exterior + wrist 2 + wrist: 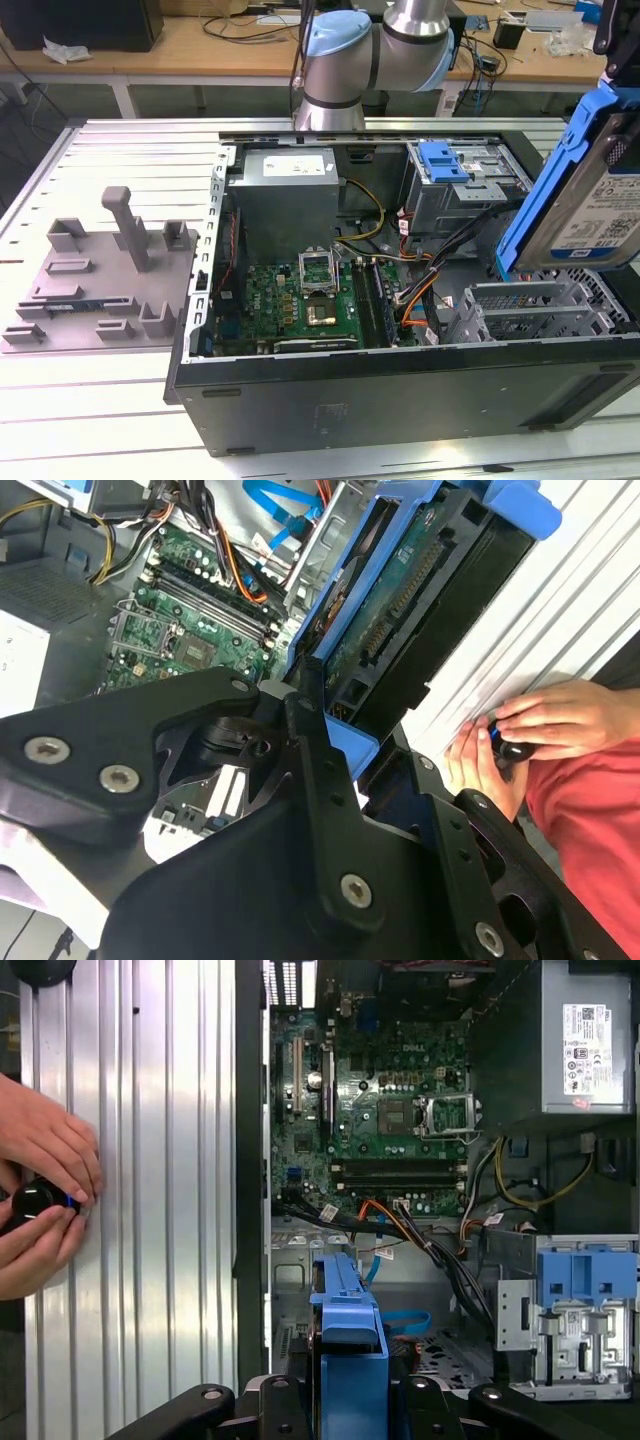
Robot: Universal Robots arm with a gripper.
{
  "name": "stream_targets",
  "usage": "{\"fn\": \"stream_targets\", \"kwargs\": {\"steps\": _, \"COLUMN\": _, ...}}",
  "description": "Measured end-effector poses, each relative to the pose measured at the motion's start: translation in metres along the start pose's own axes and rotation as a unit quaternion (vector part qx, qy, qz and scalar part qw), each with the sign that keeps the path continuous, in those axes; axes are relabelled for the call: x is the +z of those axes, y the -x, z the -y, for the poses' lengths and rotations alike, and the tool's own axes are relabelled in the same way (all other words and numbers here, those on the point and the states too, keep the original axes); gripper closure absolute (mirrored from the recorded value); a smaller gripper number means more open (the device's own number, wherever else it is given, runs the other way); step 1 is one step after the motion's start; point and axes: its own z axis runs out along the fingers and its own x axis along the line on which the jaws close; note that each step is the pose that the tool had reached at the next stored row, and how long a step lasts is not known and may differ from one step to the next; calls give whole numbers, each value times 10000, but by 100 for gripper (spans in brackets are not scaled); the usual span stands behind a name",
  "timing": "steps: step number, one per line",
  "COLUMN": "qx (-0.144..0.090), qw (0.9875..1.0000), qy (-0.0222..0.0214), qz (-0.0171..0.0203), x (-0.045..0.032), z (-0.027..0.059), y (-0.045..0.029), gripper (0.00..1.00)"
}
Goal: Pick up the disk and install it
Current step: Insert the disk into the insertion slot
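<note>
My gripper (350,1405) pinches the disk (348,1325) by its blue carrier, holding it on edge above the open computer case (400,395). Farther down lies the motherboard (385,1120), and a person's hands (45,1150) rest on the ribbed table (150,1260) beside the case.

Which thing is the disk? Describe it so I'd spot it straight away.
Find the open computer case. Above its end at the exterior view's right, the disk hangs tilted in the air. Unlike the blue bracket fixed on the grey drive cage, it is a flat silver slab with a label, framed in blue plastic.
</note>
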Motion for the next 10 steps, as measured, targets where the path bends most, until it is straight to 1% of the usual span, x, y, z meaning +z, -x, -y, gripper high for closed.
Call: {"fn": "stream_targets", "kwargs": {"steps": 10, "qx": 0, "qw": 10000, "qy": -1, "qz": 19, "x": 58, "z": 1, "y": 35, "gripper": 64}}
